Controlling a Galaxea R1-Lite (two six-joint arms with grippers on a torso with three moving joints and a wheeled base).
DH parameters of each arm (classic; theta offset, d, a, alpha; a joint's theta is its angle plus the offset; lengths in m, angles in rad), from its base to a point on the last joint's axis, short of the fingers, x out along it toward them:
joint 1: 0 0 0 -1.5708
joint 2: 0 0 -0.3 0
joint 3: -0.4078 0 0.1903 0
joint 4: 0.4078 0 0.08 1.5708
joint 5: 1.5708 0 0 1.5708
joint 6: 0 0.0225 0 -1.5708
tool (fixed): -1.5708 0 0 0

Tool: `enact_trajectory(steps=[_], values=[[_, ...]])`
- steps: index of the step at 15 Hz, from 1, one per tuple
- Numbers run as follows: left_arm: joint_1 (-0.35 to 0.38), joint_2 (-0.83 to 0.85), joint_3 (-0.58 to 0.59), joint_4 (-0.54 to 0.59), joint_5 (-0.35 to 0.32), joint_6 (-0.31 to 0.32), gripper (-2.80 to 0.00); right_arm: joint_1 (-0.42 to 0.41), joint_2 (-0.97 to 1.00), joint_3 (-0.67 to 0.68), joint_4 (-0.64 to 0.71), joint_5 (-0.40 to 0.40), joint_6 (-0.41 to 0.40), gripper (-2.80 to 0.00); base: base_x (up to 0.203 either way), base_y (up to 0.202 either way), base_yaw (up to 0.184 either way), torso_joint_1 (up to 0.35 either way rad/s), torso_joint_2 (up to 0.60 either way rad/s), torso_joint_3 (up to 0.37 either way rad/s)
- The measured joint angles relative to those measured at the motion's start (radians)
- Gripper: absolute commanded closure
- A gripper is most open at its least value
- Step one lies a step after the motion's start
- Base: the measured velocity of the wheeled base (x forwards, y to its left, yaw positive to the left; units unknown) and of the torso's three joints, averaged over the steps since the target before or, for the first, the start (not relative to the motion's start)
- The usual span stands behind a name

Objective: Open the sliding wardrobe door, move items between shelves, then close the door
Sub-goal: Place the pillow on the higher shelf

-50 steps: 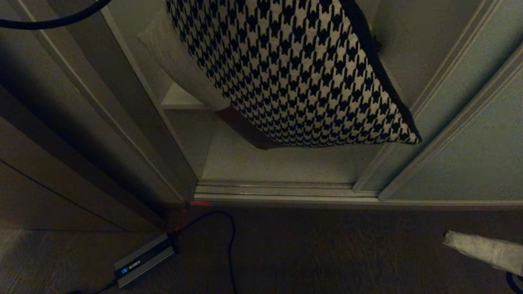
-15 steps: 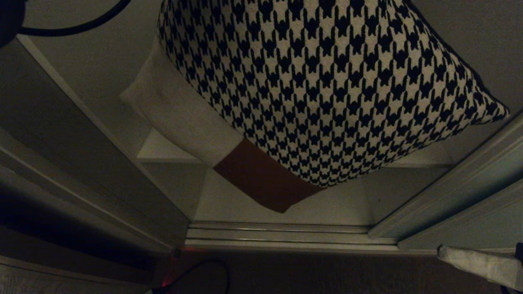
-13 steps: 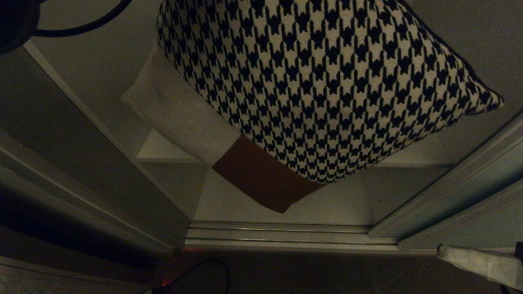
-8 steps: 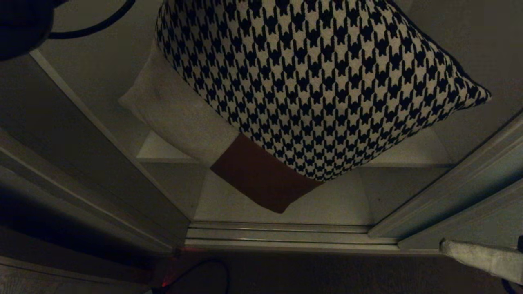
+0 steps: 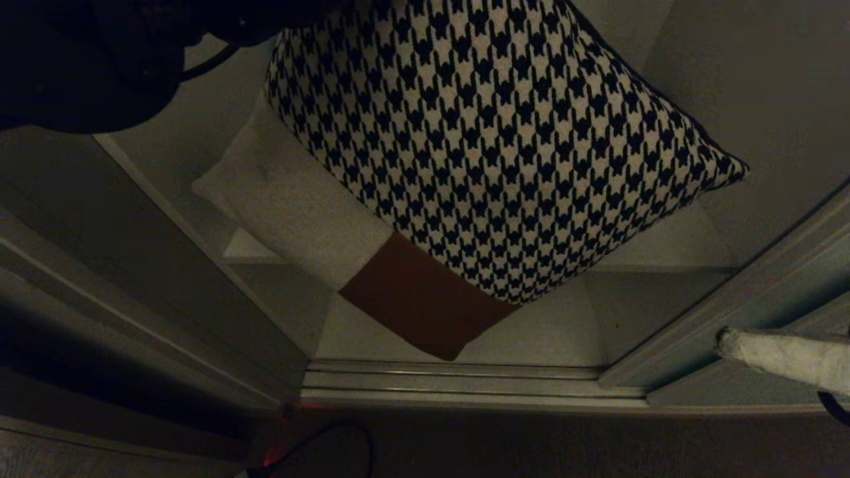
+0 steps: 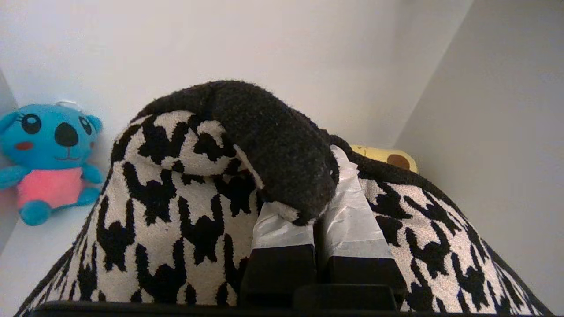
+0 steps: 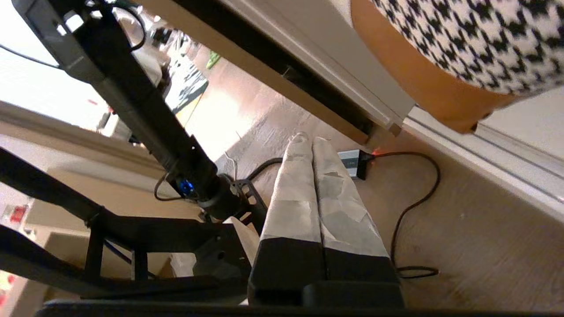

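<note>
A cushion filled the opening of the wardrobe as the robot worked with its left arm raised. The black-and-white houndstooth cushion hung tilted in the opening, one corner pointing down, held at its black edge by the left gripper, whose taped fingers were clamped on a bunched fold of the fabric. Along one side it had a cream panel and a brown one, its brown corner hanging past the front edge of a shelf toward the floor track. The sliding wardrobe door stood drawn aside at the right of the opening, its pale frame running down to the track. Seen from the left wrist, a blue and pink plush toy sat against the white back wall on a white board, well to one side of the held cushion, and a yellow object peeked out behind the cushion, too hidden to identify. The right gripper hung low outside the wardrobe, near the door, its wrapped fingers pressed together and holding nothing. Below it on the wooden floor lay a grey power brick with a black cable.
</note>
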Motion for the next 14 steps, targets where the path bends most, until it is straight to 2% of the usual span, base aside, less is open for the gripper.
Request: enact_trajectory(steps=[4, 9, 11, 14], values=[[0.004, 0.004, 0.0, 0.005, 0.0, 0.001, 0.0, 0.017, 0.114, -0.058, -0.009, -0.022, -0.007, 0.0, 0.0, 0.0, 0.0, 0.0, 0.0, 0.0], [0.005, 0.003, -0.001, 0.002, -0.009, 0.003, 0.0, 0.017, 0.355, -0.181, -0.064, -0.055, -0.004, 0.0, 0.0, 0.0, 0.0, 0.0, 0.0, 0.0], [0.005, 0.003, -0.001, 0.003, -0.011, 0.003, 0.0, 0.015, 0.448, -0.236, -0.105, -0.102, -0.002, 0.0, 0.0, 0.0, 0.0, 0.0, 0.0, 0.0], [0.005, 0.005, -0.001, 0.001, -0.01, 0.004, 0.0, 0.013, 0.601, -0.347, -0.15, -0.219, 0.005, 0.0, 0.0, 0.0, 0.0, 0.0, 0.0, 0.0]])
